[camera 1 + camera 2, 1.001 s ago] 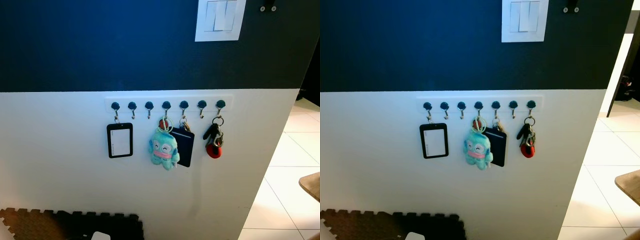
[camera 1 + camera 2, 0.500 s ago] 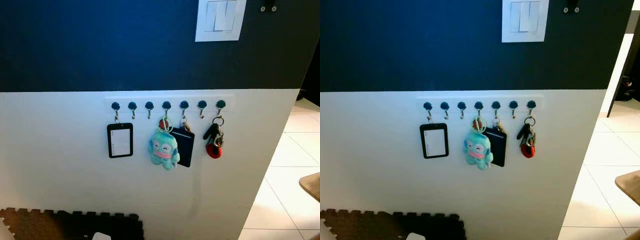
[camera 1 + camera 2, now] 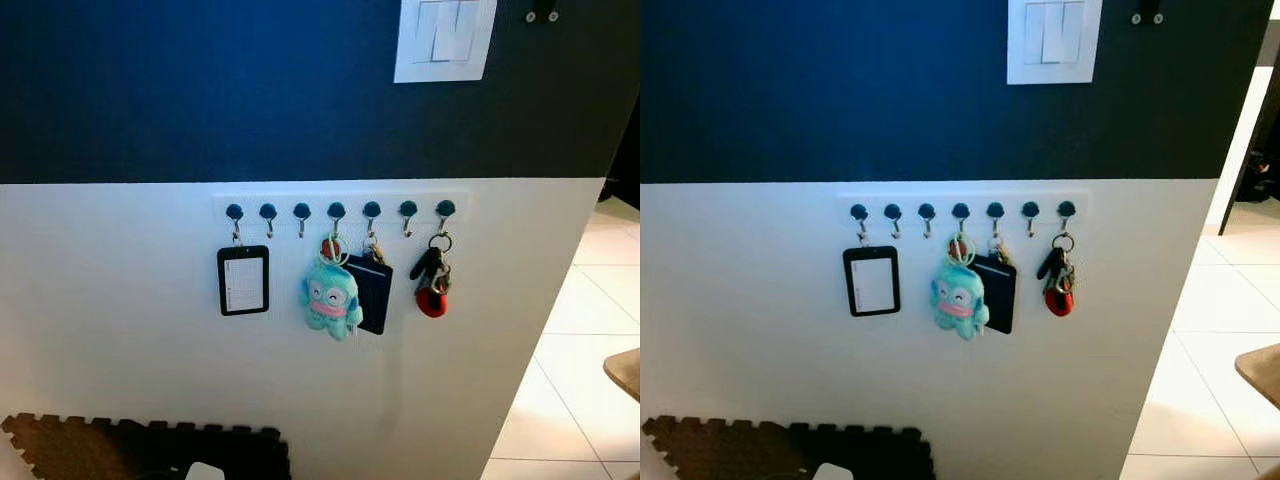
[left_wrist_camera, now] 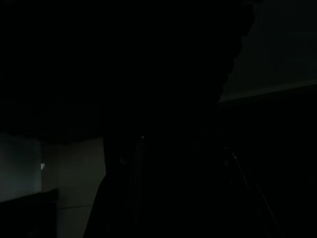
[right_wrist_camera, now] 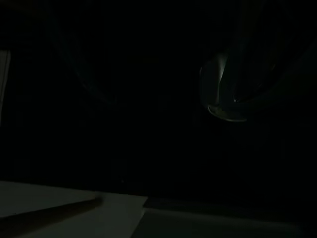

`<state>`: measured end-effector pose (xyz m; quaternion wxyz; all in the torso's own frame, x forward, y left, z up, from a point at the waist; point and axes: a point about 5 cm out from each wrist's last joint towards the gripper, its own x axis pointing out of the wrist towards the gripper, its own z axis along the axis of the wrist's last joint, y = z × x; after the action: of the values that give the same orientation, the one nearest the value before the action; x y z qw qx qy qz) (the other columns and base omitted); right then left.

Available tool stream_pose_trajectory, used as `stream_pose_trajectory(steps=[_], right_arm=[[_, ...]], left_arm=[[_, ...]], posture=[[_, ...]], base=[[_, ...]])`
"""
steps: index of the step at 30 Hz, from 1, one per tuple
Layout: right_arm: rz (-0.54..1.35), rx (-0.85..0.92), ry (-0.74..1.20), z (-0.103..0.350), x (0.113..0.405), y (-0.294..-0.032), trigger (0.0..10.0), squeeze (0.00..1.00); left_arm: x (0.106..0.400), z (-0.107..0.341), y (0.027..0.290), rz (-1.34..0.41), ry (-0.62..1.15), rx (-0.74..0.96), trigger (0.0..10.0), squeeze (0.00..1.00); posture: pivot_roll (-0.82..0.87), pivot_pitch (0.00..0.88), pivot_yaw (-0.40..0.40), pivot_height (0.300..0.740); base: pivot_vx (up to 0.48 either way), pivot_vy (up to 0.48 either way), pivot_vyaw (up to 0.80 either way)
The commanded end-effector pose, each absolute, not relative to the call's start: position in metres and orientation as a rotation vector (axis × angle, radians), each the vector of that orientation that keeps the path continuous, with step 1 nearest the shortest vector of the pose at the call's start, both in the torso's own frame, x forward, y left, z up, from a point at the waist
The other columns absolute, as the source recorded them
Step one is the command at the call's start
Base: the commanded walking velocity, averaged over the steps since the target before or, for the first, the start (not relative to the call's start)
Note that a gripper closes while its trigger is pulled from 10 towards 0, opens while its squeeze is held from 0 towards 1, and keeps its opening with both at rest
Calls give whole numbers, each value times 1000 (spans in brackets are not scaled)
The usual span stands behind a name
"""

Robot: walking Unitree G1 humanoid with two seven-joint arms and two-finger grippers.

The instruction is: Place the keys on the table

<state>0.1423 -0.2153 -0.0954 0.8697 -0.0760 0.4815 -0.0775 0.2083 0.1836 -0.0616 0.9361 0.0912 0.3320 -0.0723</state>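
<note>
Over the last second the whole head view slid a touch to the right while the two-tone wall (image 3: 120,300), its hook rail (image 3: 340,205) and everything hung there kept their order, so the camera had moved and the things had not. The keys (image 3: 432,280), with their red fob, still hung from the rightmost hook, right of the dark wallet (image 3: 372,295) and the teal plush (image 3: 330,297), so the pick had not begun. Both wrist views were too dark to tell whether either gripper stood spread or pressed together.

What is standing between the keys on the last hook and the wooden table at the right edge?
Nothing visible blocks it. The keys hang on the rightmost hook, apart from the black pouch. Bare tiled floor lies between the wall and the table corner.
</note>
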Motion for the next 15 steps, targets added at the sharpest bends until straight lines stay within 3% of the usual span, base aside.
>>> stream_pose_trajectory(steps=[1, 6, 15], right_arm=[[-161, -150, 970, -92, 149, -215, 10000, 0], [-155, -148, 951, -91, 153, -213, 10000, 0], [-142, -152, 924, -89, 158, -210, 10000, 0]], left_arm=[[205, -61, 192, -127, 674, 182, 10000, 0], [205, -61, 193, -127, 671, 180, 10000, 0], [206, -60, 191, -137, 659, 180, 10000, 0]], posture=[[-5, 0, 45, 740], [-5, 0, 44, 740], [-5, 0, 41, 740]], base=[[0, 0, 0], [0, 0, -343], [0, 0, -800]])
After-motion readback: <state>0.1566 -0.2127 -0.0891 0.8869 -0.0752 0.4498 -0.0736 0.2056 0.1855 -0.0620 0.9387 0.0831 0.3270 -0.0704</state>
